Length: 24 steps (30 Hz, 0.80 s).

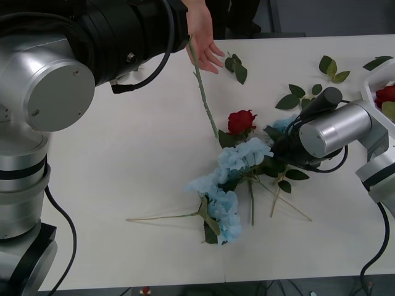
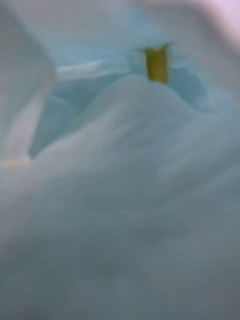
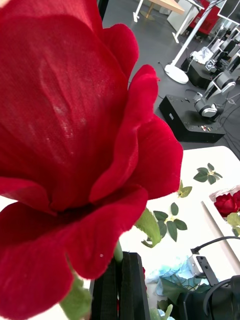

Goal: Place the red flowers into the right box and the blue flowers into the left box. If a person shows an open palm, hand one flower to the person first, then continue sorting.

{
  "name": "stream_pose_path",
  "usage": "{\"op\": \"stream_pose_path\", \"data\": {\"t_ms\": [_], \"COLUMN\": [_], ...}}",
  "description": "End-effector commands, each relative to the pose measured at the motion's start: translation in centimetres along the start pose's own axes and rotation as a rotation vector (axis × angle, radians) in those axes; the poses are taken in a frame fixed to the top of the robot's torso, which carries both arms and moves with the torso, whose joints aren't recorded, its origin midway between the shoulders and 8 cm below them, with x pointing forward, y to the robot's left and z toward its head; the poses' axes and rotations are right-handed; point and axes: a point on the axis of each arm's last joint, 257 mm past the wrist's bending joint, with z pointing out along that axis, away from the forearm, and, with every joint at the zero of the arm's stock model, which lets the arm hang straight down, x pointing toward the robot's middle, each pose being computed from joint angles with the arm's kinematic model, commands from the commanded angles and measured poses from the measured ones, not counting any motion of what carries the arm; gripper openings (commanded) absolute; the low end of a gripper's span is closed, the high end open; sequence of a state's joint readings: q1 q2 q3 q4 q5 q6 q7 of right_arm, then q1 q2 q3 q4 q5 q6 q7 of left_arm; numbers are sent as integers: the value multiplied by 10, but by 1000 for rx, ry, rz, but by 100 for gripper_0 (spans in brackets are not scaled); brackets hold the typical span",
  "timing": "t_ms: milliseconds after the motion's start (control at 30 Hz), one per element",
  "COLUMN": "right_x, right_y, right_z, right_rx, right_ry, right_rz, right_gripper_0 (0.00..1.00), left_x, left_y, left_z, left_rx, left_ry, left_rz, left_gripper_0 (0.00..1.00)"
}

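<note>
Left wrist view shows the left claw [image 3: 120, 285] clamped on a red rose [image 3: 75, 140], stem reaching the person's hand [image 1: 203, 40]; next comes release. Right claw's state: cannot tell.

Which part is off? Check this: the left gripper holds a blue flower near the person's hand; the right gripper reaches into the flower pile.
The colour: the left gripper holds a red flower, not blue, per the left wrist view. The rest stands: it is near the person's hand, and the right gripper reaches into the flower pile.
</note>
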<state>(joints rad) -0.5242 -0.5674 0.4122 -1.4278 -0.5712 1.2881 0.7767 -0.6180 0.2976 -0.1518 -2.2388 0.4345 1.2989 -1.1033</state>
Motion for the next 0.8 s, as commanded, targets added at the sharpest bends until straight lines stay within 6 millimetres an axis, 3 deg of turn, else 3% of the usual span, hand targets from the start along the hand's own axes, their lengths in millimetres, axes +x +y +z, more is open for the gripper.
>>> {"op": "stream_pose_path", "data": {"t_ms": [33, 433, 533, 633, 800], "right_x": [-16, -26, -40, -67, -101], "right_y": [21, 26, 31, 32, 15], "right_z": [-7, -17, -31, -58, -85], "right_rx": [-24, -47, -90, -137, -166], "right_ry": [-38, -37, -29, -39, -89], "right_rz": [-5, 13, 47, 47, -10], "right_gripper_0": [1, 0, 0, 0, 0], "left_x": [-5, -5, -5, -5, -5], "left_y": [-4, -4, -4, -4, -4], "left_z": [-5, -5, -5, -5, -5], "left_rx": [5, 5, 5, 5, 5], "left_ry": [-24, -24, -24, -24, -24], "left_rz": [-7, -7, -7, -7, -7], "left_gripper_0": [0, 0, 0, 0, 0]}}
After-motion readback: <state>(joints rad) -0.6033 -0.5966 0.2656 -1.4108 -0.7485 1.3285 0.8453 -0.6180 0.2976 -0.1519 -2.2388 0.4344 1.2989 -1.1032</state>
